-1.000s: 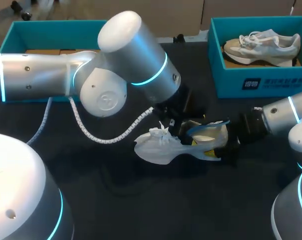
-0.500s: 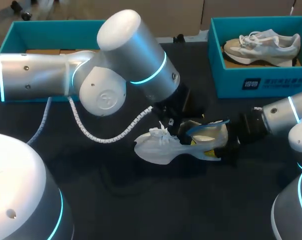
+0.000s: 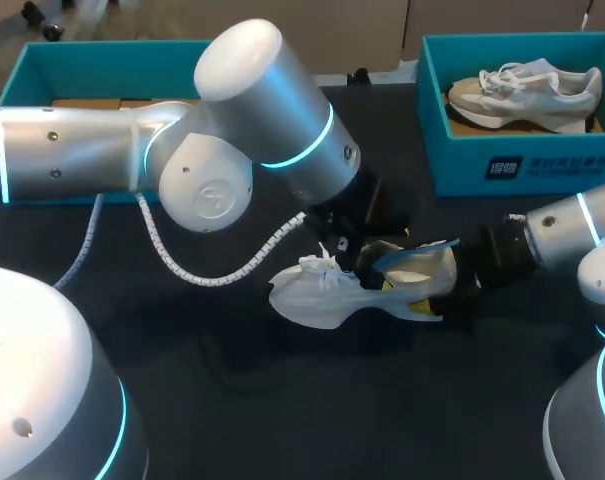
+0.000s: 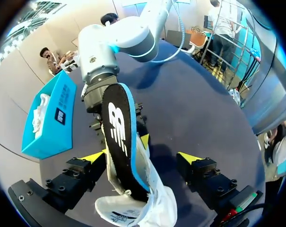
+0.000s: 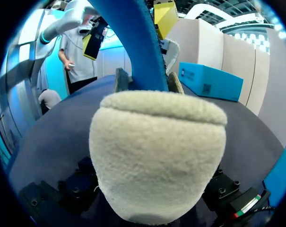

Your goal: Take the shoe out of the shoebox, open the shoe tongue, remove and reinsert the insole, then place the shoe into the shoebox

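Observation:
A white shoe [image 3: 317, 298] stands upright on the dark table, toe to the left. My right gripper [image 3: 440, 288] is shut on its heel, whose fleecy collar [image 5: 157, 151] fills the right wrist view. A black insole with a blue edge [image 4: 121, 137] sticks up out of the shoe. My left gripper [image 4: 142, 157] stands open around it: one yellow fingertip [image 4: 96, 156] is close beside the insole, the other [image 4: 189, 157] well apart from it. In the head view the left gripper [image 3: 367, 250] hangs just over the shoe's opening.
A teal shoebox [image 3: 462, 160] at the back right holds a second white shoe [image 3: 527, 92]. Another teal box [image 3: 42, 60] stands at the back left, partly behind my left arm [image 3: 222, 150]. A white cable [image 3: 212, 270] loops under that arm.

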{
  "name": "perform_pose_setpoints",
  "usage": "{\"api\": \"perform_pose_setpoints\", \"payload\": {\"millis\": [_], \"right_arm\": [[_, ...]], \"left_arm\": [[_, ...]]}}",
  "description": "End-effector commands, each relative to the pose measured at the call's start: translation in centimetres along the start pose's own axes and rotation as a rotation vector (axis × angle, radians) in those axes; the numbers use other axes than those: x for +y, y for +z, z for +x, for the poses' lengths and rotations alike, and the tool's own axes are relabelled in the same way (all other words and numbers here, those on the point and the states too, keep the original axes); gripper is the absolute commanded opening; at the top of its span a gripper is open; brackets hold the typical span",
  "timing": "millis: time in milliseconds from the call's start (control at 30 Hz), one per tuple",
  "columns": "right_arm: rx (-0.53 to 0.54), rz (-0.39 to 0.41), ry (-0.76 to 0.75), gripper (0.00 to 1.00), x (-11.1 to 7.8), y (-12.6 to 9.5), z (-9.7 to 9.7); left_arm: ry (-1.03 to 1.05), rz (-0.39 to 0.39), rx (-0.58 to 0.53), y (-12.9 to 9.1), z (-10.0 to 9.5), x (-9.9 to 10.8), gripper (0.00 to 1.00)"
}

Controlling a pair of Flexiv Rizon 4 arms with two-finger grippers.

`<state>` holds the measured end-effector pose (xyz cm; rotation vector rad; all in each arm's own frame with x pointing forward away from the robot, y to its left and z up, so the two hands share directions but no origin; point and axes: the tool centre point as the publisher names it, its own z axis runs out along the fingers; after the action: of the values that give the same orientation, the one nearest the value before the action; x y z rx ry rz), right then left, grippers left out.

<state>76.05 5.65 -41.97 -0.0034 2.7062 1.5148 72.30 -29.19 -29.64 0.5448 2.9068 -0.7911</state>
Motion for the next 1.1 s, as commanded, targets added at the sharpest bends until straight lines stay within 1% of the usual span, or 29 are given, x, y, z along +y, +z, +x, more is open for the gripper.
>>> {"api": "perform_pose_setpoints", "payload": {"millis": [33, 467, 667, 900, 1100], "right_arm": [[0.000, 0.004, 0.000, 0.00, -0.2, 0.5, 0.2], [0.000, 0.004, 0.000, 0.00, -0.2, 0.5, 0.2], [0.000, 0.004, 0.000, 0.00, -0.2, 0.5, 0.2], [0.000, 0.004, 0.000, 0.00, -0.2, 0.5, 0.2], [0.000, 0.004, 0.000, 0.00, -0.2, 0.5, 0.2]], "left_arm": [[0.000, 0.000, -0.001, -0.1, 0.1, 0.1, 1.00], [0.000, 0.000, -0.001, -0.1, 0.1, 0.1, 1.00], [-0.049, 0.068, -0.111, -0.6, 0.2, -0.8, 1.00], [-0.070, 0.115, -0.178, -0.6, 0.3, -1.4, 1.00], [-0.065, 0.156, -0.247, -0.3, -0.3, -1.3, 1.00]]}}
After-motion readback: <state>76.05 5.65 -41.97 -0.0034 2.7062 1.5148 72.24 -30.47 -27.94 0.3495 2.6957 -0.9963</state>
